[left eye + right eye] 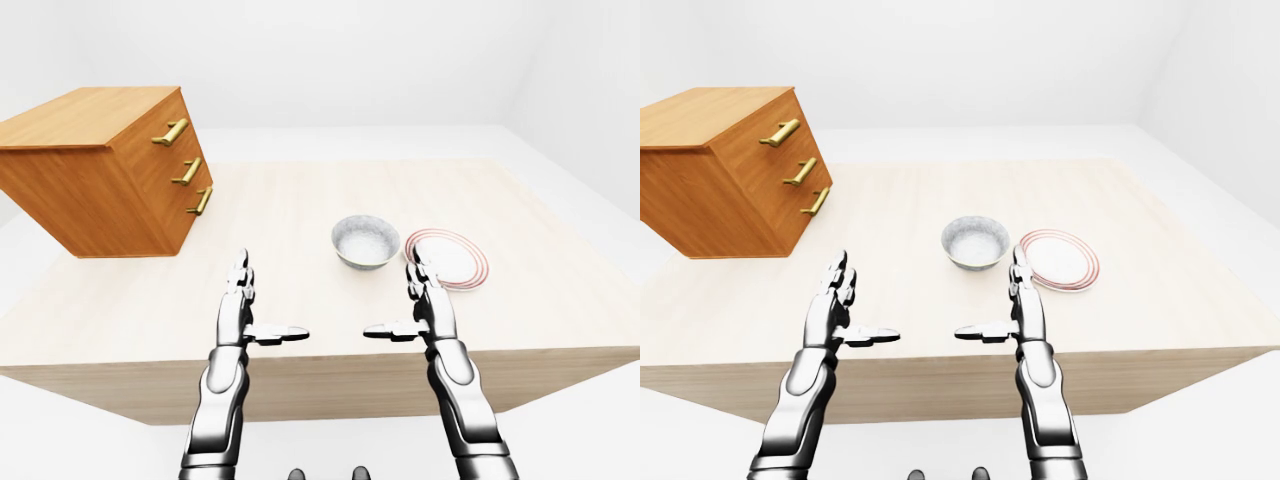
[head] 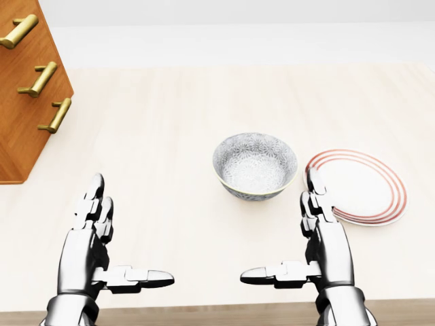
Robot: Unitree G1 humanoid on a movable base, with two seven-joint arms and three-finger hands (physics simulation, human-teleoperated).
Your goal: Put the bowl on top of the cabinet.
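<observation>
A grey patterned bowl [image 2: 255, 165] stands upright on the pale wooden table [image 2: 177, 136], near the middle of the head view. The wooden cabinet [image 1: 95, 170] with three brass drawer handles sits on the table at the upper left, its flat top bare. My left hand [image 2: 115, 244] hovers open at the lower left, thumb pointing inward. My right hand [image 2: 289, 238] is open too, just below and right of the bowl, not touching it. Neither hand holds anything.
A white plate with red rings [image 2: 360, 187] lies right of the bowl, close beside my right hand's fingertips [image 2: 314, 183]. The table's near edge [image 1: 320, 365] runs just under both wrists. White floor and walls surround the table.
</observation>
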